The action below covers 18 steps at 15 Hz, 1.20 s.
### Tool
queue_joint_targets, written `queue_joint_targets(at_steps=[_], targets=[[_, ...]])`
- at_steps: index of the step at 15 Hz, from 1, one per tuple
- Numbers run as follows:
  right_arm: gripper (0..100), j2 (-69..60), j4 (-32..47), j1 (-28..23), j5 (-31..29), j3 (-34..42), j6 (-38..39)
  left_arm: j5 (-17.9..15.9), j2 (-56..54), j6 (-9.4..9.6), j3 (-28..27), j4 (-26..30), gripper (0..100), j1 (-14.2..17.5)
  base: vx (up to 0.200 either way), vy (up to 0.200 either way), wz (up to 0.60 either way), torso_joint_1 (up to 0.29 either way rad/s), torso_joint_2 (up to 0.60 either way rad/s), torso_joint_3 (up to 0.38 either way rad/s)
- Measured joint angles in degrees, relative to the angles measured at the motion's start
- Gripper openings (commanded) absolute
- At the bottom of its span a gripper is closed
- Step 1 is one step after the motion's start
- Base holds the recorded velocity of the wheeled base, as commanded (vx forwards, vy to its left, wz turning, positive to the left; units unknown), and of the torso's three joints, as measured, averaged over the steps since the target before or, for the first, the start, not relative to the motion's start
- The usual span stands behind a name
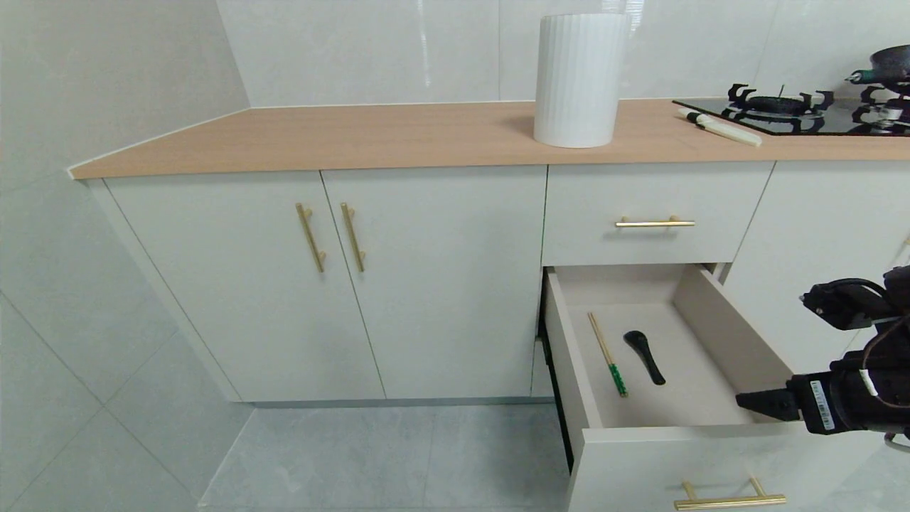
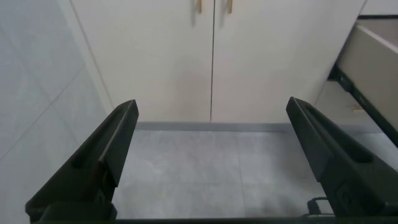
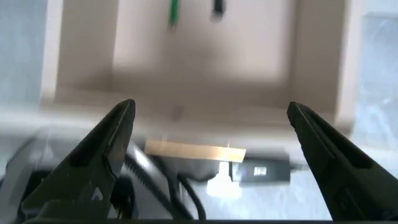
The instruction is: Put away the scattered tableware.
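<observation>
The lower drawer (image 1: 718,334) stands pulled out. Inside it lie a pair of chopsticks (image 1: 608,353) with green ends and a black spoon (image 1: 645,356), side by side and apart. My right gripper (image 1: 773,348) hangs open at the drawer's right front corner, with nothing between its fingers. In the right wrist view the gripper (image 3: 211,155) is above the drawer front and its gold handle (image 3: 196,151), with the chopsticks (image 3: 174,12) and spoon (image 3: 217,7) farther in. My left gripper (image 2: 211,155) is open and empty, low above the floor and facing the cabinet doors (image 2: 211,56).
On the wooden countertop (image 1: 355,135) stand a tall white ribbed container (image 1: 579,78), a white-handled knife (image 1: 718,126) and a black stove (image 1: 803,114). The upper drawer (image 1: 654,213) is closed. Grey tiled floor (image 1: 320,455) lies left of the open drawer.
</observation>
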Motion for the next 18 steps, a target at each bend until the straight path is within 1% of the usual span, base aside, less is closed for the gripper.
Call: queue_joint_targets(at_steps=[2,4,5,10,13,15,18], targets=[[100,0.15,4.49,1.18,-0.09,-0.63,0.01,0.0,0.0,0.01,0.0,0.0,100,0.0,0.0,0.0,0.0,0.0,0.0,0.0],[100,0.98,12.18,1.74,-0.15,-3.23,0.17,0.0,0.0,0.0,0.0,0.0,100,0.0,0.0,0.0,0.0,0.0,0.0,0.0],[100,1.79,14.01,1.9,-0.12,-4.19,0.22,0.02,0.0,0.0,0.0,0.0,100,0.0,0.0,0.0,0.0,0.0,0.0,0.0],[100,7.89,15.21,4.35,-0.56,-5.27,1.05,0.02,0.0,0.0,0.0,0.0,100,0.0,0.0,0.0,0.0,0.0,0.0,0.0],[100,12.28,16.07,5.07,-3.38,-5.92,3.71,0.02,0.0,0.01,0.0,0.0,100,0.0,0.0,0.0,0.0,0.0,0.0,0.0],[100,14.04,16.75,5.21,-3.62,-6.7,4.14,0.0,0.0,0.01,0.0,0.0,100,0.0,0.0,0.0,0.0,0.0,0.0,0.0],[100,16.27,13.56,5.11,-3.62,-7.03,5.32,0.05,0.0,0.01,0.0,0.0,100,0.0,0.0,0.0,0.0,0.0,0.0,0.0]])
